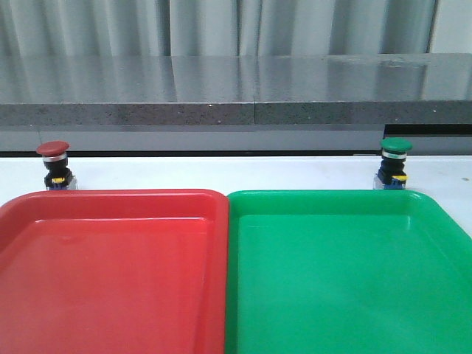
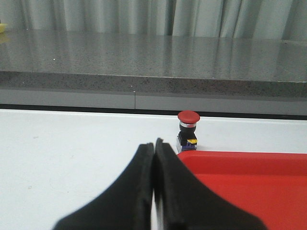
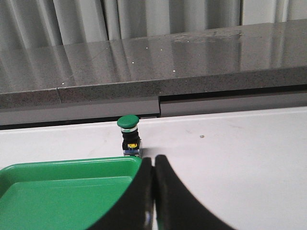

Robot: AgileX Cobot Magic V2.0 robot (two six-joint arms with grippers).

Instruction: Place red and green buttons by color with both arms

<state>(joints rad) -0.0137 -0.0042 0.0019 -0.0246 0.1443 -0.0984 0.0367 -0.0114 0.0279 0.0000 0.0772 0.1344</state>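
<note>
The red button (image 1: 54, 165) stands upright on the white table just behind the red tray's (image 1: 110, 199) far left corner. It also shows in the left wrist view (image 2: 188, 131). The green button (image 1: 394, 162) stands upright behind the green tray's (image 1: 332, 198) far right part, and shows in the right wrist view (image 3: 129, 135). My left gripper (image 2: 154, 146) is shut and empty, short of the red button, beside the red tray's (image 2: 249, 157) left edge. My right gripper (image 3: 153, 160) is shut and empty, short of the green button, at the green tray's (image 3: 67, 165) right edge. Neither gripper shows in the front view.
A grey speckled ledge (image 1: 236, 92) runs along the back of the white table (image 1: 221, 173), with a grey curtain behind it. The two trays lie side by side, touching, and fill the near part of the table.
</note>
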